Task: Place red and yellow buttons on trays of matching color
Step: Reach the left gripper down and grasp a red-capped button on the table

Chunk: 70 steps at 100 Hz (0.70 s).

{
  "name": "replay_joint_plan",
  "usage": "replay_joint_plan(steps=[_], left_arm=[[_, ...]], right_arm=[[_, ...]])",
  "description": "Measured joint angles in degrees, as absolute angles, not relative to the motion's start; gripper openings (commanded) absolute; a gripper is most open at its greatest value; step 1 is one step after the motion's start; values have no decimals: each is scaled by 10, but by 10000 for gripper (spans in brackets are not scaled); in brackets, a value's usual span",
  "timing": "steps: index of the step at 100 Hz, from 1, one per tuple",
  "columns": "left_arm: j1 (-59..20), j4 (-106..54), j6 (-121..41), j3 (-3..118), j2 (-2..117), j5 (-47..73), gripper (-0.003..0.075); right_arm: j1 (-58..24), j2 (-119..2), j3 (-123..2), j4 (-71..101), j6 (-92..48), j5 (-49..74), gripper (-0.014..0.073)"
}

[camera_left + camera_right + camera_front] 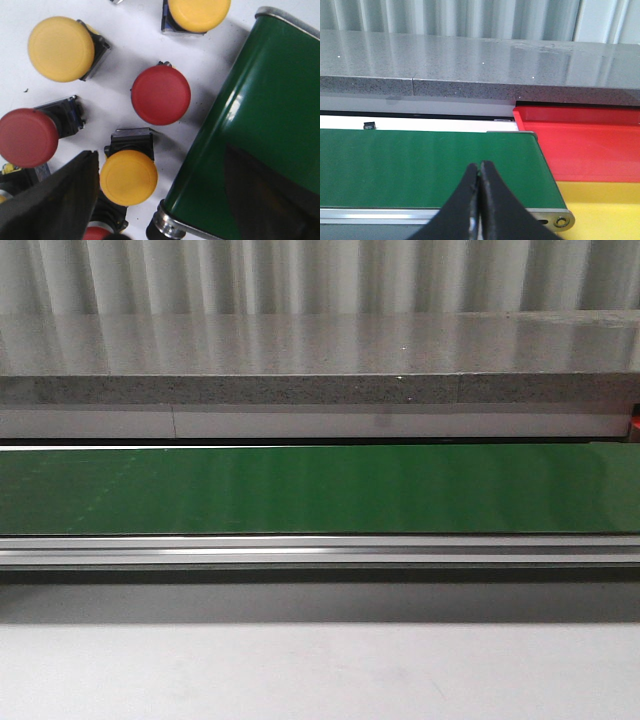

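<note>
In the left wrist view several buttons lie on a white surface: a yellow button [128, 177] close beside my left finger [50, 200], a red button [161, 95] beyond it, a yellow one [61, 48], another yellow one [199, 13], and a red one [27, 137]. My left gripper [160, 170] is open and empty above them, next to the green belt's end [260, 115]. My right gripper [480, 165] is shut and empty over the green belt [420, 167]. The red tray [585, 150] and the yellow tray [600, 210] lie just past the belt's end.
The green conveyor belt [320, 490] with its metal rail [320, 550] crosses the front view; no gripper or button shows there. A grey stone ledge [320, 360] runs behind it. A roller [172, 227] caps the belt's end near the buttons.
</note>
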<state>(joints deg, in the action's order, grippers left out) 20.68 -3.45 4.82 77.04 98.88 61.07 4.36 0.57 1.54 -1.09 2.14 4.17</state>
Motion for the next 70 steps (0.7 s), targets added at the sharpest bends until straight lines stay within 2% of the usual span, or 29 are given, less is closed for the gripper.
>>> replay_joint_plan(steps=[44,58,70], left_arm=[[207,-35,48,816,1078,610,487],[207,-35,48,817,1093,597,426],[207,-35,48,817,1104,587,341]], right_arm=[[44,6,15,-11,21,42,-67],[44,6,15,-11,21,42,-67],[44,6,15,-11,21,42,-67]])
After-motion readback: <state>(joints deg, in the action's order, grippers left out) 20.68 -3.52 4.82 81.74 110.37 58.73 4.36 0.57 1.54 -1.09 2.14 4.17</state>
